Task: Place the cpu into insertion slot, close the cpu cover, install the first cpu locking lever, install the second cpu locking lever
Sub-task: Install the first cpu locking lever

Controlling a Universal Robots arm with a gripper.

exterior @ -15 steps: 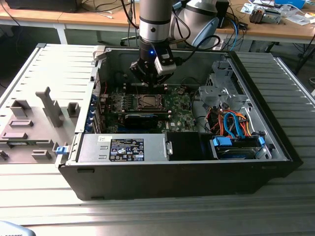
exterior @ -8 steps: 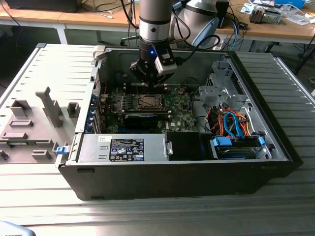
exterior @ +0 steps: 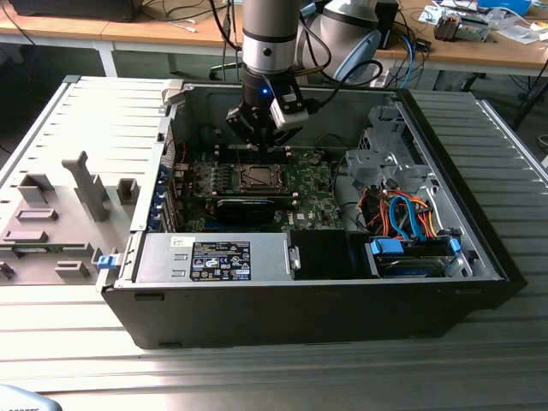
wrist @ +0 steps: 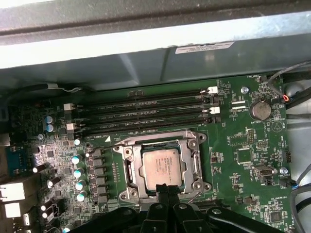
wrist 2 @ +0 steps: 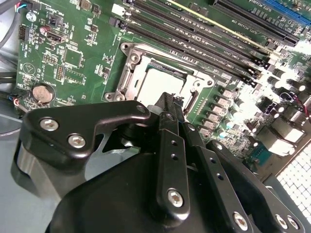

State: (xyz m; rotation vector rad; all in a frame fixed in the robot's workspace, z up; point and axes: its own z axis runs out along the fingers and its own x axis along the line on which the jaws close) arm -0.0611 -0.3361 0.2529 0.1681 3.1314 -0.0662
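Hovering: gripper (wrist: pixel 164 190) sat just above insertion slot (wrist: pixel 162 166) | jaws pressed together, holding nothing | cpu (wrist: pixel 159 168) seated just beyond fingertips (wrist 2: pixel 167 104) | cpu cover (wrist: pixel 189 141) down

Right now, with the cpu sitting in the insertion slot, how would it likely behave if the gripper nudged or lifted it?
The cpu looks like a flat metal-topped square, so probably rigid and unlikely to roll. The insertion slot frames it closely, so a sideways nudge likely won't shift it. Its smooth top may be slippery for the gripper.

no print can be read on the power supply's label (exterior: pixel 221 258) or the cpu (wrist: pixel 159 167).
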